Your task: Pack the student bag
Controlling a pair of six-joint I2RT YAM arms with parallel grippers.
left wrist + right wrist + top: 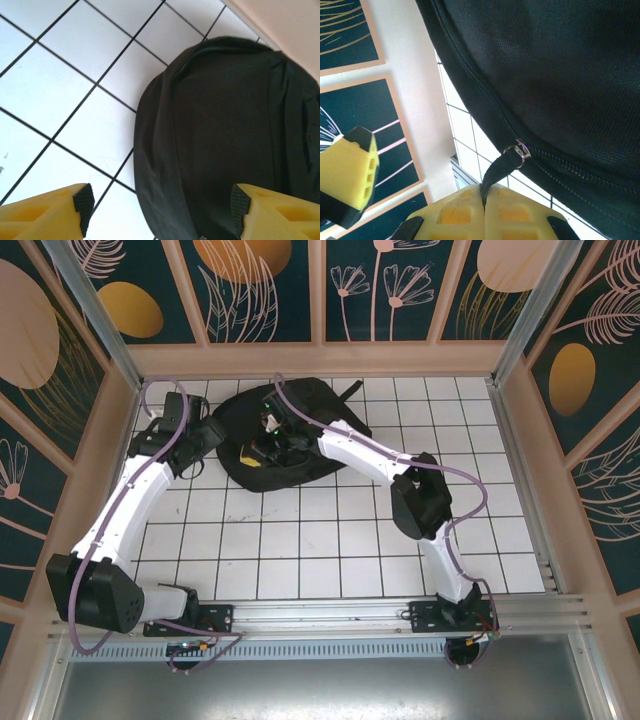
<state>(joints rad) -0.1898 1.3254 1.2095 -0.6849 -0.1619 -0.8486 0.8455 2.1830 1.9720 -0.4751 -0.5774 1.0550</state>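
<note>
Zip pull [496,171] of bag [315,400] was pinched by closed right end effector [484,197]. Left end effector [162,202] was held open, empty, at bag's left edge; bag lay ahead-right.

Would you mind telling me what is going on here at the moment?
Two robot arms are working on a black backpack lying on the white tiled table. The right claw is shut on the zipper's pull strap. The left claw is open, hanging over the backpack's left edge and holding nothing.
</note>
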